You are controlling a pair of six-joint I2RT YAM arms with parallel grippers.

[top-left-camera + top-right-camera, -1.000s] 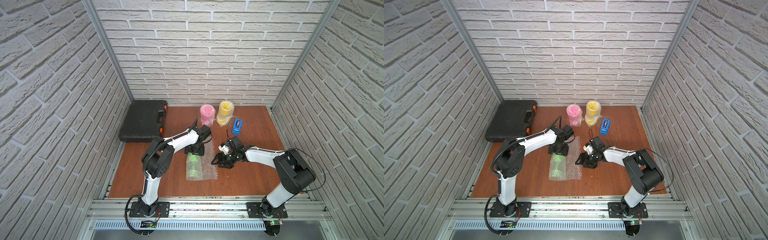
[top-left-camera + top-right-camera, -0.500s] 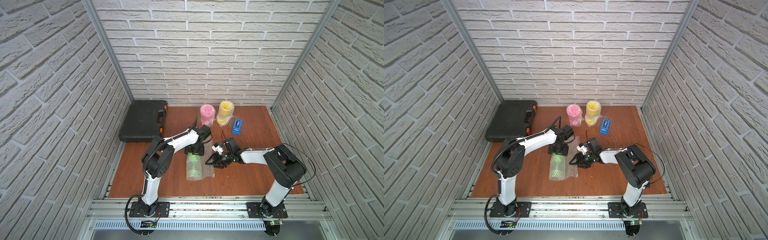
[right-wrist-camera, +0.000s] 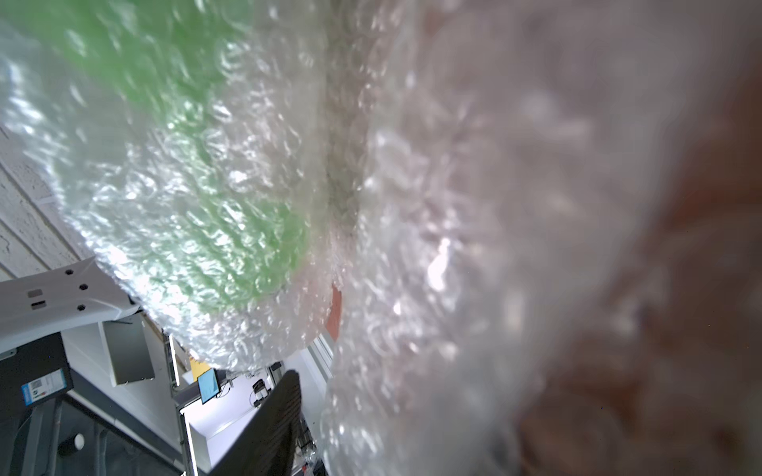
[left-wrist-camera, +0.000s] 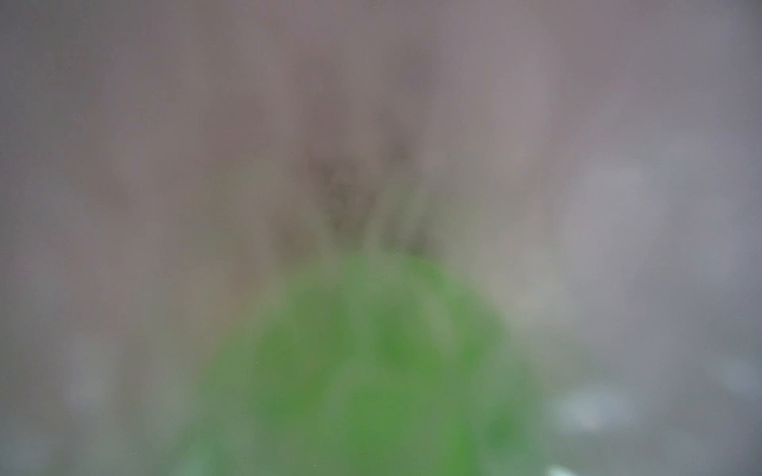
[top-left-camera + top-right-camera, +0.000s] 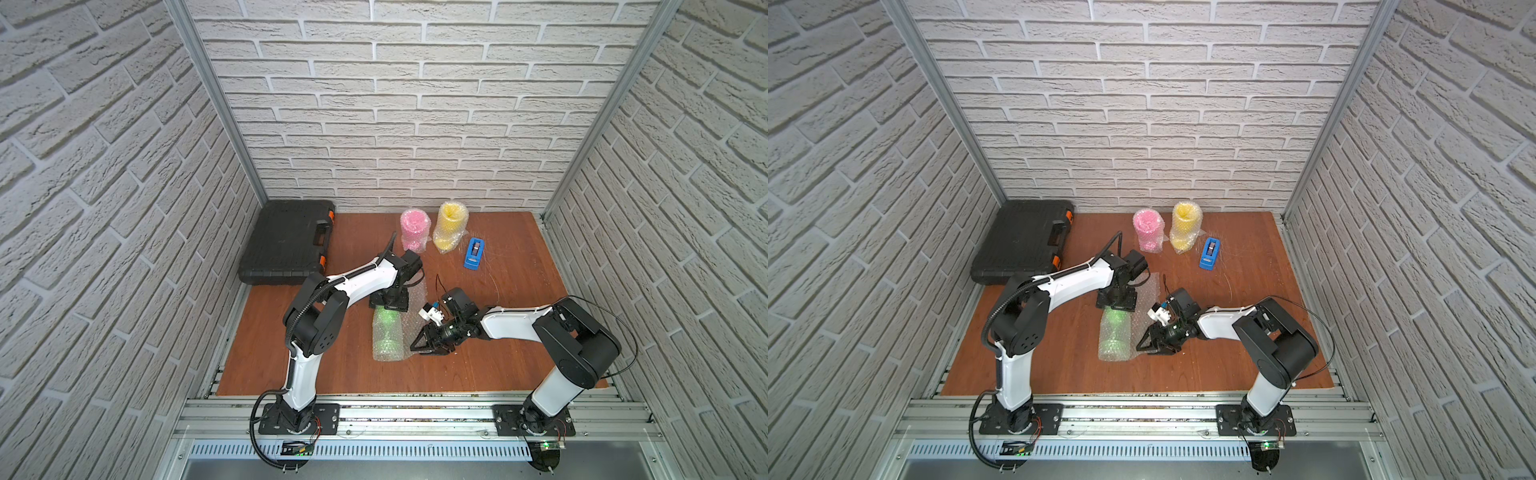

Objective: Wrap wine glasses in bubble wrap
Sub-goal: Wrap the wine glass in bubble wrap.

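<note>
The lime green wine glass [image 5: 386, 332] [image 5: 1113, 332] lies on its side, rolled in bubble wrap [image 5: 415, 293] [image 5: 1144, 299] whose loose flap spreads to its right. My left gripper [image 5: 388, 302] [image 5: 1116, 300] comes straight down on the glass's far end. Its fingers are hidden, and its wrist view shows only a green blur [image 4: 383, 371]. My right gripper [image 5: 415, 349] [image 5: 1143, 349] lies low at the flap's near right edge, jaws apart. In the right wrist view one dark finger [image 3: 268, 424] shows, and the wrap [image 3: 412, 206] covers the other beside the green glass [image 3: 185, 123].
The pink [image 5: 413, 230] and yellow [image 5: 449, 226] wine glasses stand wrapped in bubble wrap at the back. A blue tape dispenser [image 5: 473, 253] lies to their right. A black case [image 5: 286, 241] fills the back left corner. Brick walls close three sides.
My right gripper has slid toward me and slightly left to the edge of the bubble wrap, and its jaws have narrowed. The left arm and the green glass have not moved.
</note>
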